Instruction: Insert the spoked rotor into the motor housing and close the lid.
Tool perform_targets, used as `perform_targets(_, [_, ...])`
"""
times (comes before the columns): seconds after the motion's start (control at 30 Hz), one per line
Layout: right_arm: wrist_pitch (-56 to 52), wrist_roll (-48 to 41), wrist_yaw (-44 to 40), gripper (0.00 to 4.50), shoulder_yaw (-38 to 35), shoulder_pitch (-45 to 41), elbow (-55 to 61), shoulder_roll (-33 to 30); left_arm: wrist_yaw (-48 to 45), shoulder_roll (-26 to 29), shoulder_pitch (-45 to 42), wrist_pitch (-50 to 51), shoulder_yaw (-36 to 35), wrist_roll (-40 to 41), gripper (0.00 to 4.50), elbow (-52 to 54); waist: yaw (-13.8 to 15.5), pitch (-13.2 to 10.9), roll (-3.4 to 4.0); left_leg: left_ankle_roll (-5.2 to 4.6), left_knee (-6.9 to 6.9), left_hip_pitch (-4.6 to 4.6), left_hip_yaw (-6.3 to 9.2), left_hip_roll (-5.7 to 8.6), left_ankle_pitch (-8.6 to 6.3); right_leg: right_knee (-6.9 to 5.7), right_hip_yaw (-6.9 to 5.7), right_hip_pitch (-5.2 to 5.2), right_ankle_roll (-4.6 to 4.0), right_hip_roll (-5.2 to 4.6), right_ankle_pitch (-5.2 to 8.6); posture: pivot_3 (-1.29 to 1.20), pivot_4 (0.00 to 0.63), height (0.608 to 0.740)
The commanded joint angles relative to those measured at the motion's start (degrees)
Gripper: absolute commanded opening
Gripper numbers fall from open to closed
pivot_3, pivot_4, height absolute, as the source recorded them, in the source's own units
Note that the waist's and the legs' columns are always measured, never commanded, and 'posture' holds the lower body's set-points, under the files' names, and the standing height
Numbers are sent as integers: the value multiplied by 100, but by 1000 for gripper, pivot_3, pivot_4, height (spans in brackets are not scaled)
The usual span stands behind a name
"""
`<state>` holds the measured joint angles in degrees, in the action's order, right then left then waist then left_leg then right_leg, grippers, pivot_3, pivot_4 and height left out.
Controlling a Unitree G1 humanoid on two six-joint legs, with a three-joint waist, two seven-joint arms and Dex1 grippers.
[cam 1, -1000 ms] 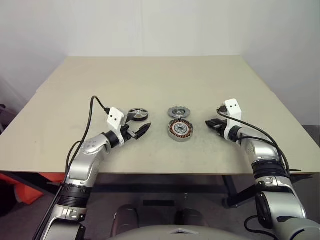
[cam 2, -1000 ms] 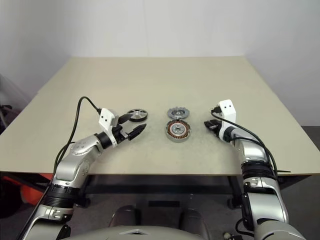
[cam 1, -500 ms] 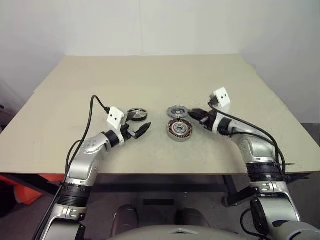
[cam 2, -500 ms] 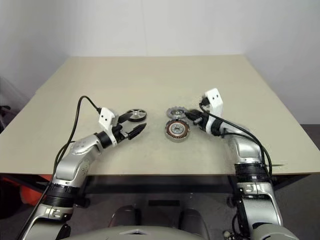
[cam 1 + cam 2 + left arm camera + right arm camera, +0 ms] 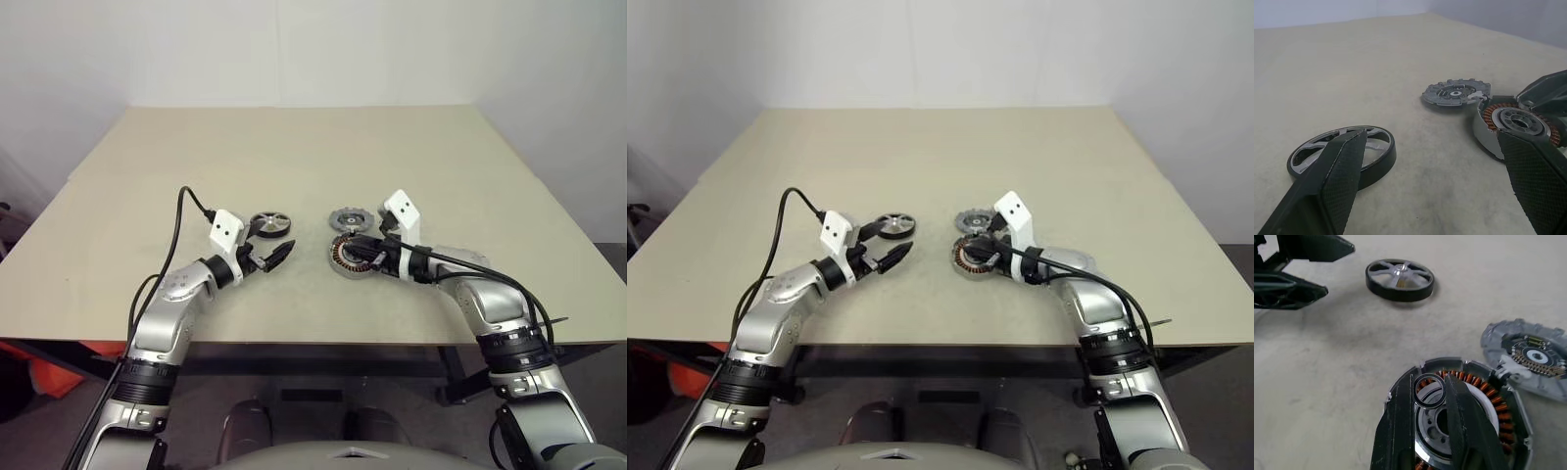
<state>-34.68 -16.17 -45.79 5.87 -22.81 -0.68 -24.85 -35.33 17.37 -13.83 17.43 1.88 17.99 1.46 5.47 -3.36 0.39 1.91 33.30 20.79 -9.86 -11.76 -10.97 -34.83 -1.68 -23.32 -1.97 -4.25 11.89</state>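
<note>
The spoked rotor point(image 5: 270, 224), a dark rim with silver spokes, lies flat on the table left of centre. My left gripper point(image 5: 279, 255) hovers just in front of it, open and holding nothing. The motor housing point(image 5: 345, 258), a grey ring with copper windings around a silver centre, sits at the middle. The lid point(image 5: 346, 217), a grey toothed disc, lies flat just behind the housing and touches it. My right gripper point(image 5: 1429, 382) reaches over the housing from the right. Its fingers are shut on a small thin dark ring point(image 5: 1420, 399) held above the housing's centre.
The beige table point(image 5: 294, 157) stretches wide behind the parts. Its front edge point(image 5: 313, 340) runs close below both arms. A black cable point(image 5: 181, 225) loops up from my left wrist.
My right arm has swung left from the right side of the table to above the motor housing. The left arm and the parts have stayed put.
</note>
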Motion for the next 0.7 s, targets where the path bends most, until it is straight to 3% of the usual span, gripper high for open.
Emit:
perform_targets(0.03, [137, 40, 24, 547, 18, 22, 30, -17, 16, 39, -63, -95, -69, -8, 4500, 195, 0, 0, 0, 0, 0, 0, 0, 0, 0, 0, 0, 0, 0, 0, 0, 0, 0, 740])
perform_targets(0.7, [425, 170, -48, 547, 32, -104, -554, -105, 43, 41, -19, -65, -74, -25, 4500, 272, 0, 1, -1, 8, 0, -5, 0, -1, 5, -3, -1, 4, -1, 0, -1, 0, 0, 740])
